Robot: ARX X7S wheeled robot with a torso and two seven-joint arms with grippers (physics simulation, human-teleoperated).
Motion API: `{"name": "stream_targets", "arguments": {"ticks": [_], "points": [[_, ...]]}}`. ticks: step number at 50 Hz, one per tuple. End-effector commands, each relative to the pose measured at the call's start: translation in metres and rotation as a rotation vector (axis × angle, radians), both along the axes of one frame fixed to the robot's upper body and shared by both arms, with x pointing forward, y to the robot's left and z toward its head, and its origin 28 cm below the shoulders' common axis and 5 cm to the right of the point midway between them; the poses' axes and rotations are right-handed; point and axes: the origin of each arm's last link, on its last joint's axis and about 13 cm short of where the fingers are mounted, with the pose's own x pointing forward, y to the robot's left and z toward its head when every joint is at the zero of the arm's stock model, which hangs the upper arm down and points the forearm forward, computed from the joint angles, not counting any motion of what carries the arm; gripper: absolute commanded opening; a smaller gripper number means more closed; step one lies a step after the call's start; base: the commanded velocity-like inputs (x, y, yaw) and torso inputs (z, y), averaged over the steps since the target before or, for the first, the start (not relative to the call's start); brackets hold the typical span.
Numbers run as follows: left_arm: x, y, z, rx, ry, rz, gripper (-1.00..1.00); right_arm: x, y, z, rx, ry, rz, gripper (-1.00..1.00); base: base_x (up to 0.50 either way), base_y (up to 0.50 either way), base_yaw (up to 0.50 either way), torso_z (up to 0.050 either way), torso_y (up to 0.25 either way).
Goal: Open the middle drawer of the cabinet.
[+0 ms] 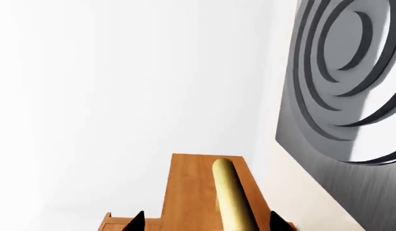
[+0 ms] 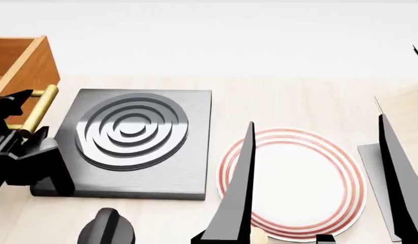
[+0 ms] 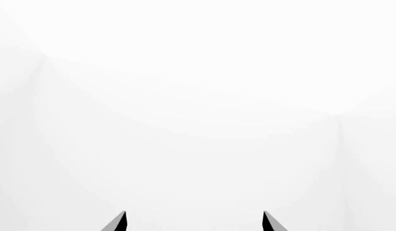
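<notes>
The drawer (image 2: 19, 58) stood pulled out at the far left, an orange-brown wooden box whose visible inside was bare. Its round brass handle (image 2: 36, 109) lay between the left gripper's (image 1: 207, 222) spread fingers; whether they pinched it was unclear. The right gripper (image 3: 192, 222) gaped, holding nothing.

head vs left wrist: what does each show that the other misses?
Head only: the plate with red rings, a pale wood piece at the right edge, the right hand with its fingers spread wide, and the open top of the drawer.

Left wrist only: a close look along the handle, with the left hand fingertips either side of it and a visible gap.

Both: the brass handle, the orange-brown drawer wood and the grey stove plate.
</notes>
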Motion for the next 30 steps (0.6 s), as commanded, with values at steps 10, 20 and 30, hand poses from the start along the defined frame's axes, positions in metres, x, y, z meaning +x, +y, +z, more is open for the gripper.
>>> {"name": "stream_targets", "arguments": {"ticks": [10, 20, 30], "points": [[0.006, -0.004, 0.021, 0.035, -0.121, -0.041, 1.00, 0.000, 0.000, 0.000, 0.000, -0.004, -0.002, 1.00, 0.00, 0.00, 0.00, 0.001, 0.003], [0.001, -0.006, 0.000, 0.060, -0.058, -0.070, 1.00, -0.001, 0.000, 0.000, -0.001, -0.007, -0.003, 1.00, 0.00, 0.00, 0.00, 0.001, 0.002], [-0.004, -0.008, -0.021, 0.064, 0.020, -0.078, 1.00, -0.001, 0.000, 0.000, 0.000, -0.008, -0.002, 1.00, 0.00, 0.00, 0.00, 0.000, 0.000]]}}
